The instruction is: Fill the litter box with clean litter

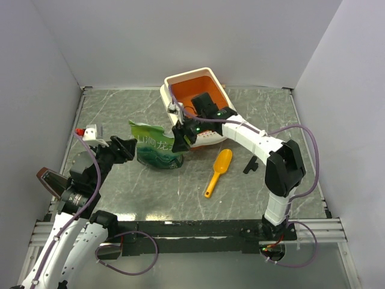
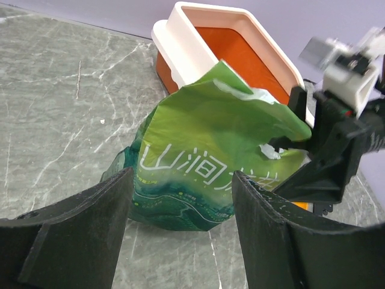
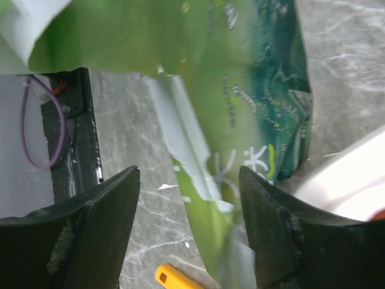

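The litter box is being shown near the desk's far edge, just behind the right pincer, which is spread astride the green bag. The left pincer is being held apart.

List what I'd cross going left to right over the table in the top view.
left gripper → bag → right gripper → scoop. The litter box spans several of these, so it is left out.
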`<control>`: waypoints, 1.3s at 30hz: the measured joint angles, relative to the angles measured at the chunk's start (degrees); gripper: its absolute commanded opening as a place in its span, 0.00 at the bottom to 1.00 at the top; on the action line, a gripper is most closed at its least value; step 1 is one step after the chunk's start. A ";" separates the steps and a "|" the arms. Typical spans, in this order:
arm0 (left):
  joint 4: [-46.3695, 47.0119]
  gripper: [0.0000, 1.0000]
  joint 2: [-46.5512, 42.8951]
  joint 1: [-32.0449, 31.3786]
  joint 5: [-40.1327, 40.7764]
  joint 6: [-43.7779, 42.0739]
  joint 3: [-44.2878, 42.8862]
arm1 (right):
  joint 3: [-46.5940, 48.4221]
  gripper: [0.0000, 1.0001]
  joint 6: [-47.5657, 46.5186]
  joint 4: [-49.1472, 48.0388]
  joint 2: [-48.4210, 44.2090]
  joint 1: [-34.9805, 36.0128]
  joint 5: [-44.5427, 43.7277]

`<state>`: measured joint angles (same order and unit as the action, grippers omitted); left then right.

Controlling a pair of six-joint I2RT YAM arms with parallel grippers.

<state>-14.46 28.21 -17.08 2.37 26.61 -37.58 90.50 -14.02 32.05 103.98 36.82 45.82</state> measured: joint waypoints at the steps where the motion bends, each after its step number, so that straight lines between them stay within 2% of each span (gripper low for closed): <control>1: -0.02 0.71 -0.09 0.00 0.02 0.00 0.00 | -0.66 0.41 -0.33 -0.11 -0.22 0.74 -0.98; 2: -0.04 0.71 -0.24 0.00 0.02 0.00 0.02 | -1.25 0.28 -0.59 -0.24 -0.42 1.38 -2.16; 3: -0.02 0.71 -0.44 0.00 0.07 -0.02 0.07 | -2.38 0.09 -0.52 -0.76 -0.94 2.45 -4.79; 4: -0.02 0.71 -0.61 0.00 0.13 0.00 0.07 | -3.04 0.00 -0.92 -1.03 -1.33 3.19 -6.43; 12: -0.17 0.71 -1.92 0.00 1.55 -0.02 0.07 | -7.89 0.00 1.81 -4.17 -8.26 13.90 -32.59; 19: -0.22 0.71 -3.69 0.00 3.54 -0.02 0.09 | -9.31 0.00 11.87 -5.51 -9.70 20.55 -50.36; 23: -0.31 0.71 -3.74 0.00 4.11 -0.04 0.09 | -10.38 0.00 18.78 -6.01 -10.21 23.06 -57.81; 28: -0.42 0.71 -3.76 0.00 4.72 -0.04 0.09 | -11.13 0.00 25.18 -5.57 -10.80 24.61 -62.36; 29: -0.42 0.71 -3.76 0.00 4.83 -0.07 0.09 | -11.10 0.03 25.83 -5.51 -10.80 24.83 -62.60; 32: -0.42 0.71 -3.82 0.00 5.03 -0.20 0.09 | -11.10 0.34 27.45 -5.40 -10.80 25.07 -62.93; 34: -0.44 0.71 -4.04 0.00 5.01 -0.26 0.09 | -10.99 0.48 27.69 -5.51 -11.08 25.24 -63.30; 37: -0.42 0.71 -4.13 0.00 5.01 -0.35 0.09 | -10.75 0.60 26.97 -5.20 -12.26 25.31 -63.54; 39: -0.42 0.71 -4.13 0.00 4.98 -0.42 0.11 | -9.64 0.64 25.83 -4.22 -13.46 25.29 -63.65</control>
<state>-14.87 24.08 -17.08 7.35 26.20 -37.47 80.86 11.81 27.83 90.52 62.11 -17.82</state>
